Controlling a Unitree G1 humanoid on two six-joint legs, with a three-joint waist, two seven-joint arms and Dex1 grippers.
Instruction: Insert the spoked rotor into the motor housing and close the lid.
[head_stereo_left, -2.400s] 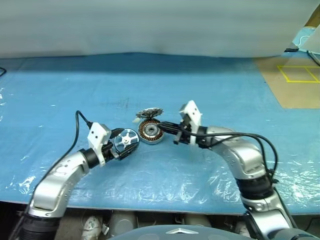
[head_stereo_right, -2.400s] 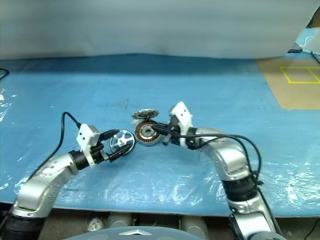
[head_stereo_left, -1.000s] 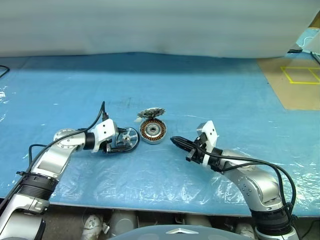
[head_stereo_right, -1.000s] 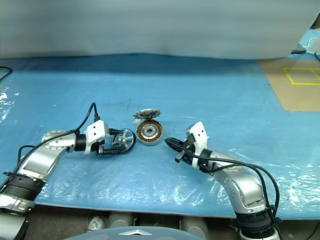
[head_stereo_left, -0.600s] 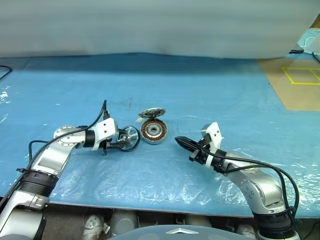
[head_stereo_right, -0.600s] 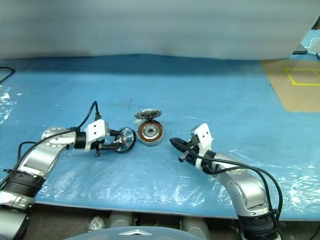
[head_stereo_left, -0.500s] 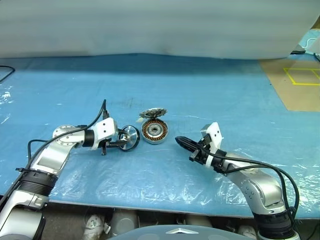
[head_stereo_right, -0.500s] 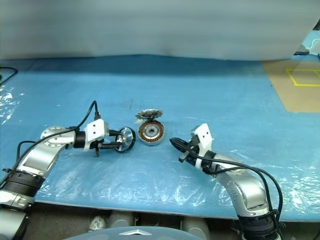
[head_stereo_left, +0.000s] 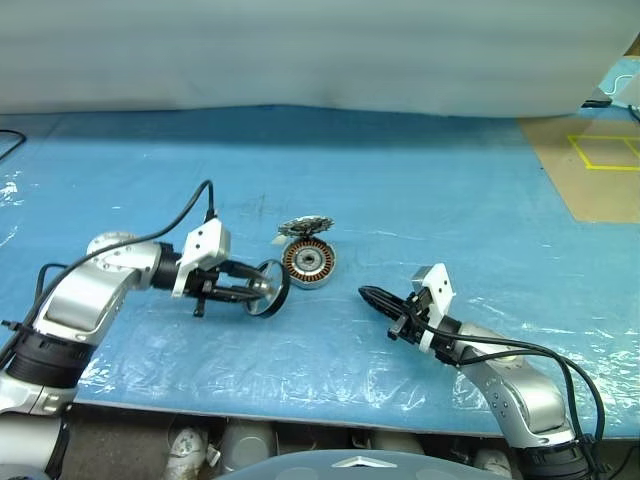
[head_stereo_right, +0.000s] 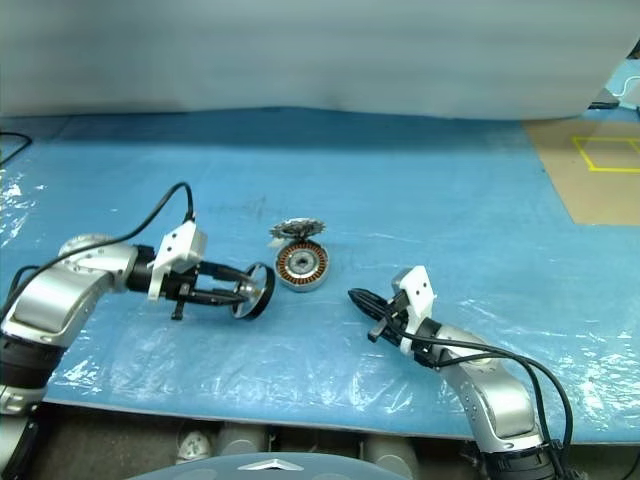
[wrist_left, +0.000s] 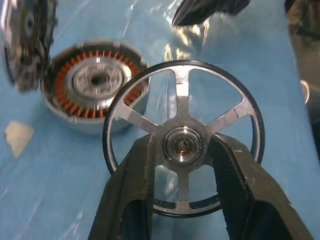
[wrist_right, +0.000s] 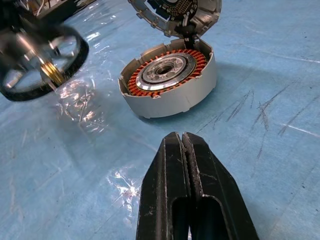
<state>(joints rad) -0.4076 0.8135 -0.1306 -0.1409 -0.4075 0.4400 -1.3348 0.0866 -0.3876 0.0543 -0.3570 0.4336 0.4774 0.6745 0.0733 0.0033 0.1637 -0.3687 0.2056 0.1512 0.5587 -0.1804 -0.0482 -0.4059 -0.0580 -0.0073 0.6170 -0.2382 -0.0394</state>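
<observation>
My left gripper is shut on the hub of the spoked rotor, a silver wheel with a dark rim. It holds the rotor tilted, just off the table and left of the motor housing. The housing is a grey cup that shows its copper windings. The lid, a toothed silver disc, leans up against the housing's far side. My right gripper is shut and empty. It lies low over the table, right of the housing and apart from it.
Crinkled clear film over blue sheeting covers the table. A brown floor patch with yellow tape lies at the far right. A pale wall closes the back. A small scrap of tape lies beside the housing.
The left gripper has shut on the rotor's hub and lifted it off the table, tilting it toward the housing. The right gripper drew back slightly, still shut.
</observation>
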